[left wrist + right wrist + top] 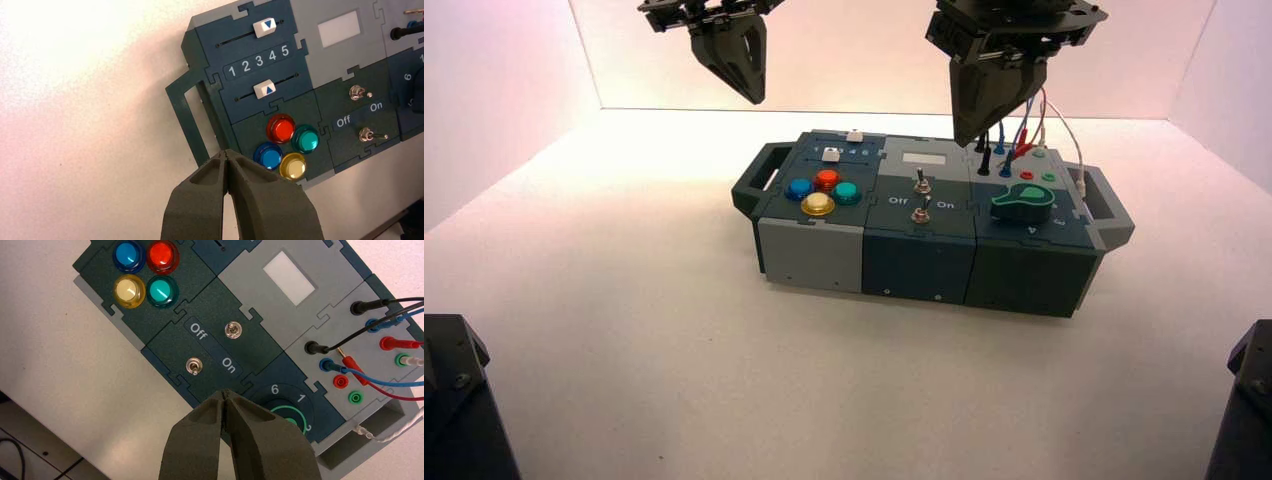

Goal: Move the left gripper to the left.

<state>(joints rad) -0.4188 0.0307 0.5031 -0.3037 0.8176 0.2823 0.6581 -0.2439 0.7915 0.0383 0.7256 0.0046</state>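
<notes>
My left gripper [754, 97] is the smaller wedge-shaped dark one, hanging high over the box's left end. It is shut and empty; in the left wrist view its tip [227, 153] lies by the box's left handle [182, 117] and the blue button [268, 155]. My right gripper [965, 138], the bulkier one, hangs over the box's back right part, shut and empty; in the right wrist view its tip [223, 392] is between the lower toggle switch [193, 365] and the green knob [290, 416].
The box [924, 215] stands mid-table with four round buttons [822, 190], two sliders [264, 26], two toggles [920, 196], a green knob [1024, 203] and plugged wires [1024, 130]. Dark arm bases sit at both front corners [459, 400]. White walls enclose the table.
</notes>
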